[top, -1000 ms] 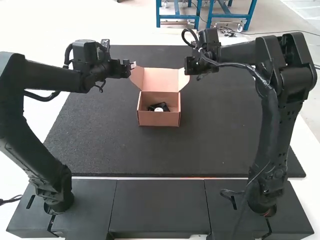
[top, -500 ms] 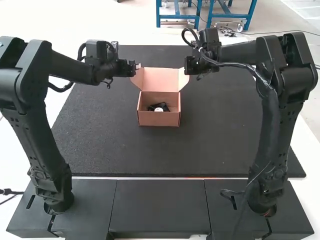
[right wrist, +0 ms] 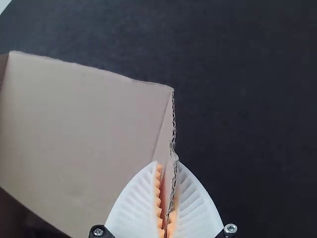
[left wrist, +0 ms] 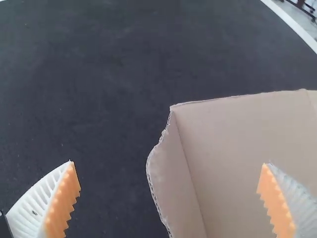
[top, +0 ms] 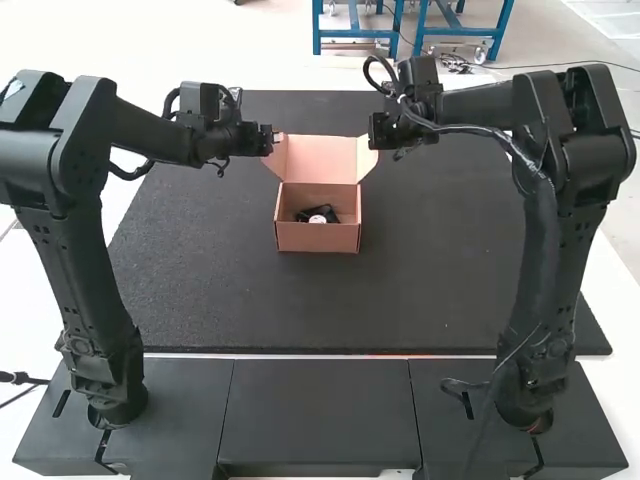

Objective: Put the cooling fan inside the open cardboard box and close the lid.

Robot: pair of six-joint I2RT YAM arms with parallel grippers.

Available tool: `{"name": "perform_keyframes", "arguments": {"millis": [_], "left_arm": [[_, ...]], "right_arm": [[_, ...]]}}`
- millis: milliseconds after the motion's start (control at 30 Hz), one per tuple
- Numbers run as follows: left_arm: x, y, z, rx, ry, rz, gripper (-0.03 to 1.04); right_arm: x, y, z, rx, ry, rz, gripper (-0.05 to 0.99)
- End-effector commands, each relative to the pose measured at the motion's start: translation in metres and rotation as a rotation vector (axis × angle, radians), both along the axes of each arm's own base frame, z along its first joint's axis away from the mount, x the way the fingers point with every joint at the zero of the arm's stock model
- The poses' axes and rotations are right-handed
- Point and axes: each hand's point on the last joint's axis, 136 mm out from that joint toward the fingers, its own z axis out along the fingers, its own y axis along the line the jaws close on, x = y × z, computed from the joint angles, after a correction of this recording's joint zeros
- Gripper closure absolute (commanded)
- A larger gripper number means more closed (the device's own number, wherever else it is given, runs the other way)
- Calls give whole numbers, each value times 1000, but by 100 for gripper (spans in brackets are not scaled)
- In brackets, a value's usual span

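Fan [top: 318,214] in box [top: 317,236]; right tool [right wrist: 166,166] clamps lid [top: 318,158] at 3 o'clock flap, left tool [left wrist: 167,165] gapes astride 9 o'clock flap; grip there, then fold evenly.

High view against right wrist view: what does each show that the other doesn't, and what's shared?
High view: the black cooling fan lying inside the brown cardboard box, and the left tool at the left side of the raised brown lid. Right wrist view: the right tool shut on the corrugated edge of that lid's side flap. Both: the lid and the black mat.
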Motion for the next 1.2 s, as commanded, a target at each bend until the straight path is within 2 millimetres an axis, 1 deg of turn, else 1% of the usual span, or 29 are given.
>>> {"name": "perform_keyframes", "arguments": {"millis": [0,33,133,300,367,400,567,633,667,733,833,933,1000,1033,1167], "left_arm": [[9,2,9,4,-25,-6,18],[9,2,7,5,-19,-6,20],[8,3,3,10,-7,-5,34],[6,1,-5,8,18,-21,36],[7,0,-4,7,14,-22,46],[7,0,-3,6,12,-22,47],[10,-1,3,0,-7,-23,47],[13,-1,11,-3,-25,-21,47],[14,-1,14,-4,-31,-21,45],[17,-2,22,-6,-45,-21,35],[22,-3,32,-10,-58,-21,35],[23,-4,27,-5,-40,-23,36],[23,-4,24,-3,-32,-23,50],[23,-4,22,-2,-28,-23,54],[20,-4,16,3,-6,-25,54]], "right_arm": [[-13,2,11,19,2,30,88],[-14,2,9,17,6,30,88],[-15,1,7,16,11,30,88],[-16,1,4,16,17,33,88],[-18,2,2,15,22,35,88],[-19,2,1,15,25,38,88],[-21,5,0,15,28,45,88],[-21,5,3,17,22,45,88],[-21,5,4,18,19,45,88],[-22,6,4,20,20,47,88],[-23,6,2,18,26,47,88],[-24,5,1,17,29,47,88],[-25,5,1,18,28,48,88],[-25,5,1,19,30,49,88],[-27,5,-2,17,37,51,88]]}}
